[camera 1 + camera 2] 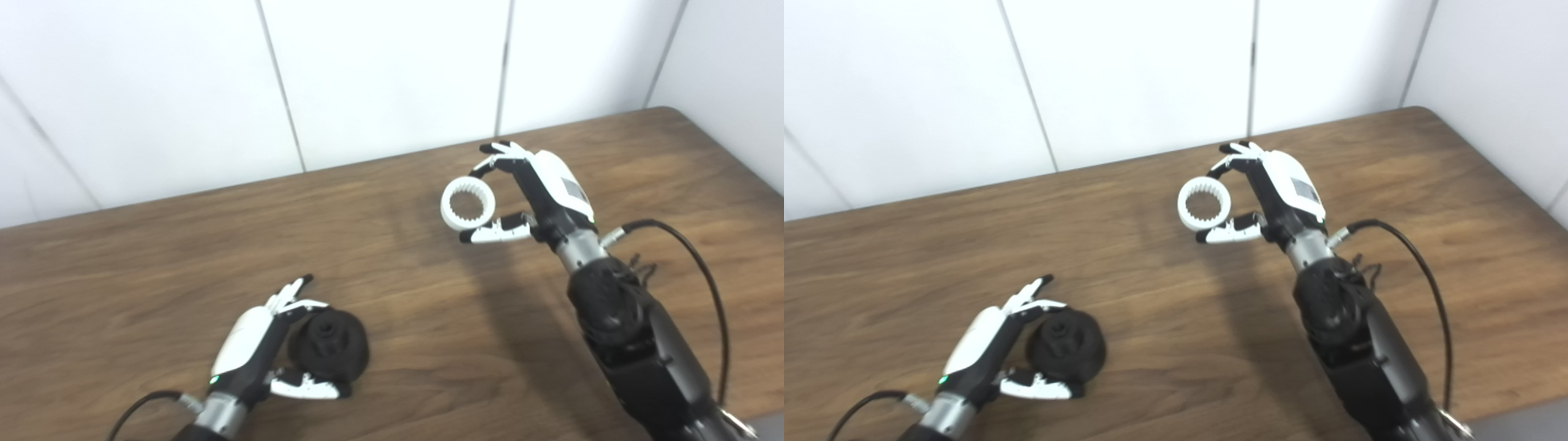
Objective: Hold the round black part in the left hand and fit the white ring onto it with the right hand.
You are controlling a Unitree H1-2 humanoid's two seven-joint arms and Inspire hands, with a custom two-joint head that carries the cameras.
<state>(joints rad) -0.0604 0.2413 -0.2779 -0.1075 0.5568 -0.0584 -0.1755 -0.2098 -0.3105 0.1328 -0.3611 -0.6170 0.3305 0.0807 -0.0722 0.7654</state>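
Holding both pieces, we have yet to join them: our left hand [263,349] cups the round black plastic part [329,345] low over the brown wooden table [153,257], while our right hand [527,196] pinches the toothed white plastic ring [468,204] well apart from it, unfitted.

A toothed white ring [467,204] sits raised, upright; the round black part [329,345] is held tilted just above the wooden table [429,318].

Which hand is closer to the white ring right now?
Right. The right hand holds the white ring between fingers and thumb; the left hand is far off at the near left, around the round black part.
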